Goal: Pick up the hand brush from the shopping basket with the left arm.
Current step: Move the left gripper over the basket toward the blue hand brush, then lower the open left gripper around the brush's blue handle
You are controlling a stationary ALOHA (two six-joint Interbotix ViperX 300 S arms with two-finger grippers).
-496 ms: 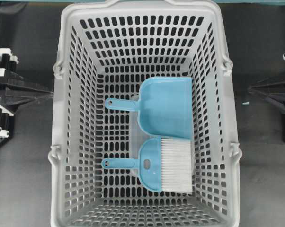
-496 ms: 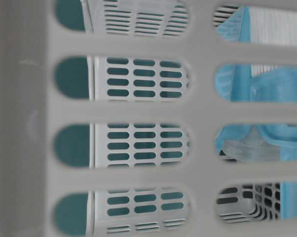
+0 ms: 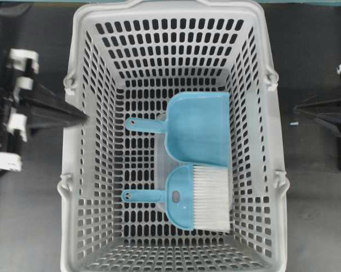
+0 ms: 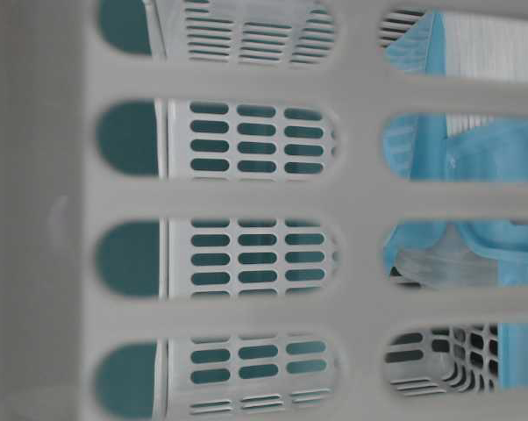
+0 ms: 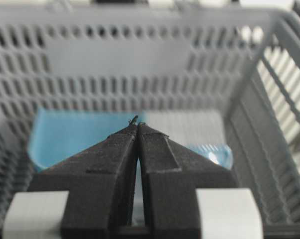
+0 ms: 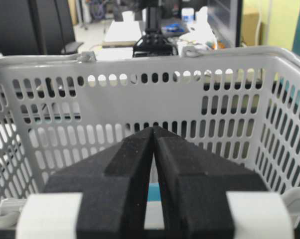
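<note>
The hand brush [image 3: 184, 195] lies on the floor of the shopping basket [image 3: 82, 170], handle to the left and white bristles to the right. In the left wrist view its bristles [image 5: 185, 130] show past the fingertips. My left gripper [image 3: 83, 118] is shut and empty. Its tip is over the basket's left wall, well left of the brush and above it. It also shows in the left wrist view [image 5: 137, 125]. My right gripper [image 3: 297, 110] is shut and empty outside the basket's right wall, and it faces that wall in the right wrist view [image 6: 154, 129].
A flat light-blue dustpan [image 3: 197, 127] lies just behind the brush, and it also shows in the left wrist view [image 5: 75, 139]. The basket's high slotted walls [image 6: 140, 99] surround both. The table-level view shows the basket wall [image 4: 246, 197] close up, with light-blue plastic [image 4: 457, 158] behind its slots.
My left gripper has moved right, from outside the basket to over its left wall. The right gripper has shifted very slightly. The brush and dustpan have not moved.
</note>
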